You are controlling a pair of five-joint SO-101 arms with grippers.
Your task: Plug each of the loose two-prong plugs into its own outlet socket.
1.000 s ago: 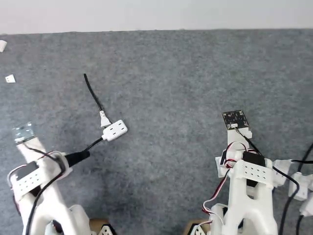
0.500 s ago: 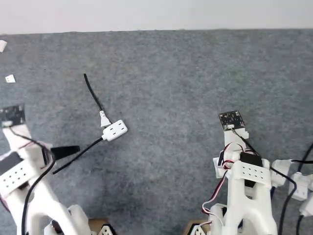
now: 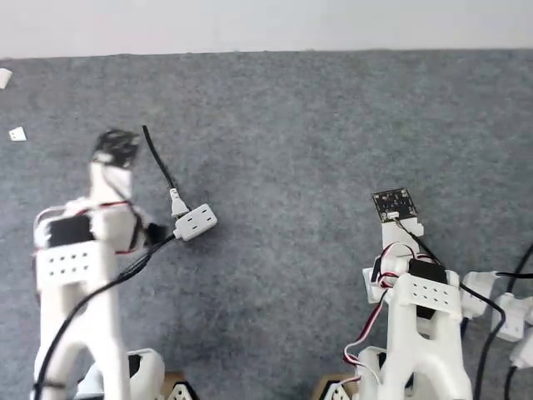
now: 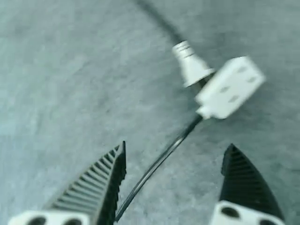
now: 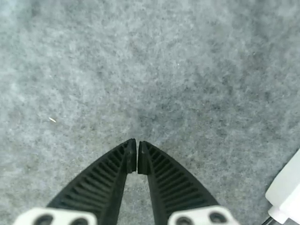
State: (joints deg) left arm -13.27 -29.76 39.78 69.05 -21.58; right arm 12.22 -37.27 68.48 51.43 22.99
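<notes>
A white outlet tap (image 3: 196, 221) lies on the grey carpet, its black cord (image 3: 158, 247) running back toward the left arm (image 3: 71, 258). A white two-prong plug (image 3: 176, 202) with a black cord (image 3: 156, 158) rests against the tap's side; I cannot tell whether its prongs are inside. In the left wrist view my left gripper (image 4: 176, 157) is open, raised over the tap's cord (image 4: 154, 164), with the tap (image 4: 229, 86) and the plug (image 4: 190, 65) just ahead. My right gripper (image 5: 137, 157) is shut on nothing above bare carpet.
More white outlet pieces and black cables (image 3: 504, 312) sit at the right edge beside the right arm (image 3: 420, 292); one white corner (image 5: 287, 192) lies close to the right gripper. Two small white scraps (image 3: 17, 133) lie at the far left.
The left arm has swung from the left edge forward and to the right, ending beside the outlet tap. The right arm has barely shifted.
</notes>
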